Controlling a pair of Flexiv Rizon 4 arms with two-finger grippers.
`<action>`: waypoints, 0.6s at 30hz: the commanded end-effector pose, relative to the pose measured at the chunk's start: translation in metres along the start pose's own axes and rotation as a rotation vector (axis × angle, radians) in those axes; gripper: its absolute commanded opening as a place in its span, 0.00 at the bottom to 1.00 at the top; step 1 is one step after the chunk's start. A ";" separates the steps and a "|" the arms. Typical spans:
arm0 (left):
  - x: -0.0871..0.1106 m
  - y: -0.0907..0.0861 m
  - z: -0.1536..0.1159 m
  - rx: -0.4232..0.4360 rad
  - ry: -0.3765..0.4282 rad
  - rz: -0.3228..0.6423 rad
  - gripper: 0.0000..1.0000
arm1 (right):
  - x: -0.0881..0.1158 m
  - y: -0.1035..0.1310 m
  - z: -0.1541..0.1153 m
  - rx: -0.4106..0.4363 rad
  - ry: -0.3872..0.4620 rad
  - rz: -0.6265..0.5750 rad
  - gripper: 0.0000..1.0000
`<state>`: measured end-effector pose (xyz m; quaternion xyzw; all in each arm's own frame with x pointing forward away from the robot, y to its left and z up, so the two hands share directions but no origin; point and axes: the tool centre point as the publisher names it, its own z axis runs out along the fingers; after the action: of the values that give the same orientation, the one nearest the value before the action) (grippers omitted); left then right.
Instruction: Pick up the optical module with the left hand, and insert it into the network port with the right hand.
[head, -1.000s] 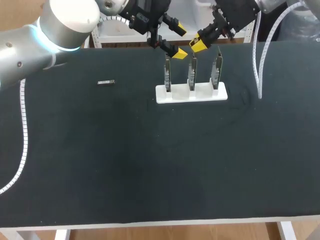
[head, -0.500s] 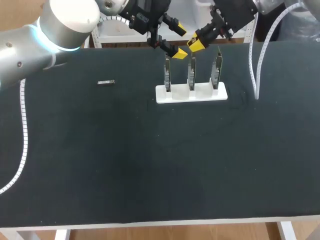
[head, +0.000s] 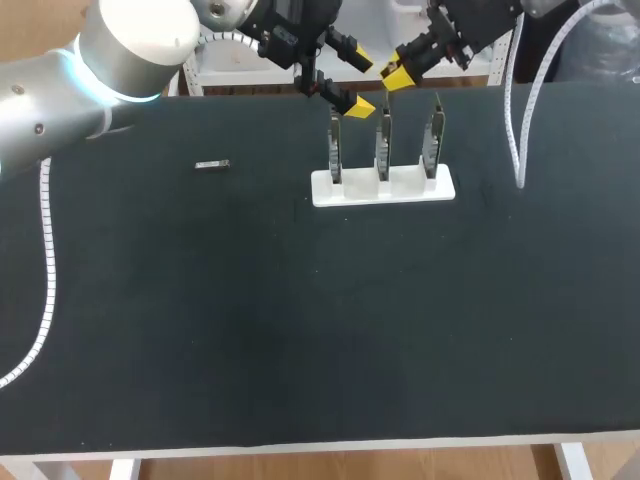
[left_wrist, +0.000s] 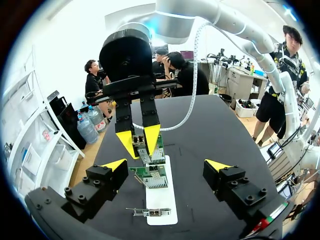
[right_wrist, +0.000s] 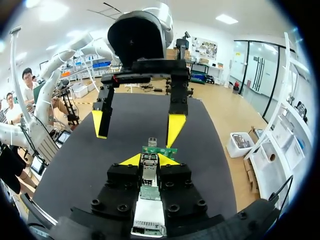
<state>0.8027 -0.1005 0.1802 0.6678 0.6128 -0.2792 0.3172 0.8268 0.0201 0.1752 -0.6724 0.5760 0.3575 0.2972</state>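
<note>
The right end effector (right_wrist: 150, 160) has its two yellow tips pressed close on the optical module (right_wrist: 149, 172), a small silver bar held between them. So the module is up in the air and not on the bench (head: 300, 320). It hangs above three green boards (head: 383, 145) that stand up in a white stand (head: 400, 190), near the far side of the bench. The left end effector (left_wrist: 165, 165) is wide open and holds nothing. It hangs just beside the right one, over the same boards. A small silver piece (head: 212, 164) lies flat on the bench, well apart from the stand. I think the right arm's job now is to push the module into a port on one of the boards, but the port is too small to pick out. A lot could go wrong from here. The boards are thin and stand close together. If the module comes down a bit crooked or a bit to one side, it could hit a board's edge and not go in. A hard push then could bend the board. It could also tip the stand, which seems only to sit on the bench. The module could slip or twist between the tips if the grip is weak. And the two end effectors are so near each other that one could bump the other if either swings.
</note>
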 end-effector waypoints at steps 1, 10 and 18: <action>-0.001 0.000 0.000 -0.001 0.004 -0.001 1.00 | 0.001 0.013 0.000 0.030 -0.001 0.002 0.00; -0.001 0.000 0.000 -0.001 0.004 -0.001 1.00 | 0.007 0.016 0.004 0.036 -0.019 0.017 0.00; -0.001 0.000 0.000 -0.001 0.004 -0.001 1.00 | 0.007 0.015 0.007 0.025 -0.021 0.016 0.00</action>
<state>0.8027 -0.1005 0.1803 0.6678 0.6128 -0.2792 0.3172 0.8167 0.0188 0.1650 -0.6626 0.5787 0.3671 0.3022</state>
